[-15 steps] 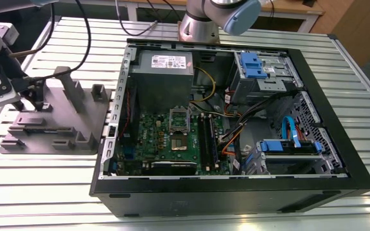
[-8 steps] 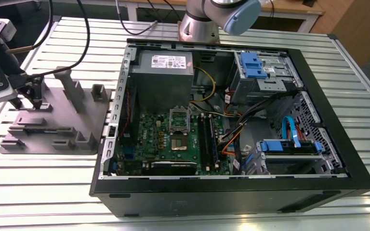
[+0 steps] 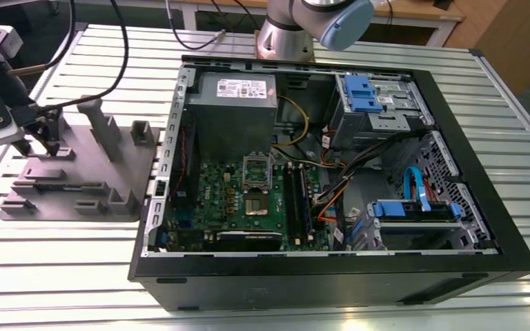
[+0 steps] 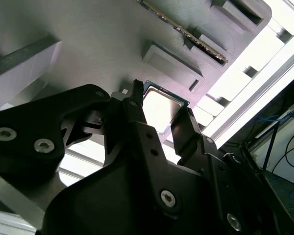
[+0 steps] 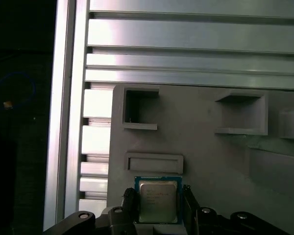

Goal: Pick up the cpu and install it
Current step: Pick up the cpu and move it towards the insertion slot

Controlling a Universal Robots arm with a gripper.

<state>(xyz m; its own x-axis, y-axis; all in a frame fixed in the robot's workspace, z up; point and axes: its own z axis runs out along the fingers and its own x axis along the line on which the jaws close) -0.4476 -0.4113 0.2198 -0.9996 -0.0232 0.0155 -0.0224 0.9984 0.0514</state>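
Slatted metal desk (image 3: 63, 276), open PC case (image 3: 339, 276) in the middle, grey fixture tray (image 3: 108, 172) at the exterior view's left. Gripper (image 3: 39, 146) is down over the tray, fingers (image 5: 129, 201) clamped on opposite edges of the cpu (image 5: 158, 199). It's flat, beside a shallow rectangular recess (image 5: 154, 163) — can't tell if it's lifted off the tray.

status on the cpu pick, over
claw straddling small flat silver-topped cpu, grip unconfirmed; cpu lies on grey plastic tray; nothing covering it
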